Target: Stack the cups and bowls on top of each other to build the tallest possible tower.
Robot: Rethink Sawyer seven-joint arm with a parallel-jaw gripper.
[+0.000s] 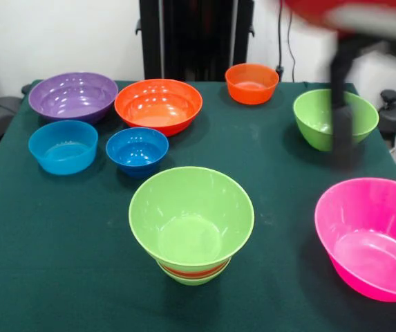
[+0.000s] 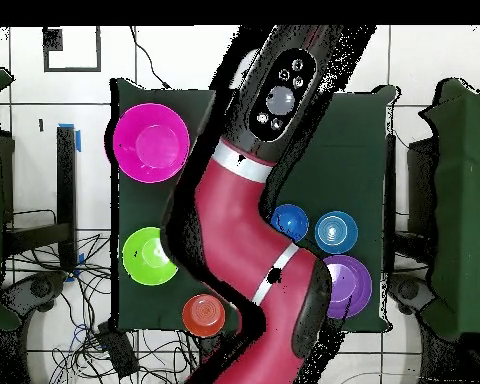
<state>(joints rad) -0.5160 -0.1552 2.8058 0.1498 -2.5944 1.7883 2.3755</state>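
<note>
The tower (image 1: pixel 191 228) stands at the front middle of the table: a wide lime green bowl on an orange band and a small green base. Loose bowls lie around it: purple (image 1: pixel 73 95), large orange (image 1: pixel 158 104), small orange (image 1: pixel 251 83), lime green (image 1: pixel 315 117), light blue (image 1: pixel 63 145), blue (image 1: pixel 137 149) and pink (image 1: pixel 370 235). My gripper (image 1: pixel 341 131) shows only as a dark blurred upright shape over the lime green bowl at the right. In the overhead view my arm (image 2: pixel 246 215) hides the tower and the large orange bowl.
The green cloth table (image 1: pixel 45 263) ends close beside the pink bowl at the right. The overhead view shows the pink (image 2: pixel 151 141), lime green (image 2: pixel 147 256), small orange (image 2: pixel 203 315), blue (image 2: pixel 289 222), light blue (image 2: pixel 335 231) and purple (image 2: pixel 349 285) bowls.
</note>
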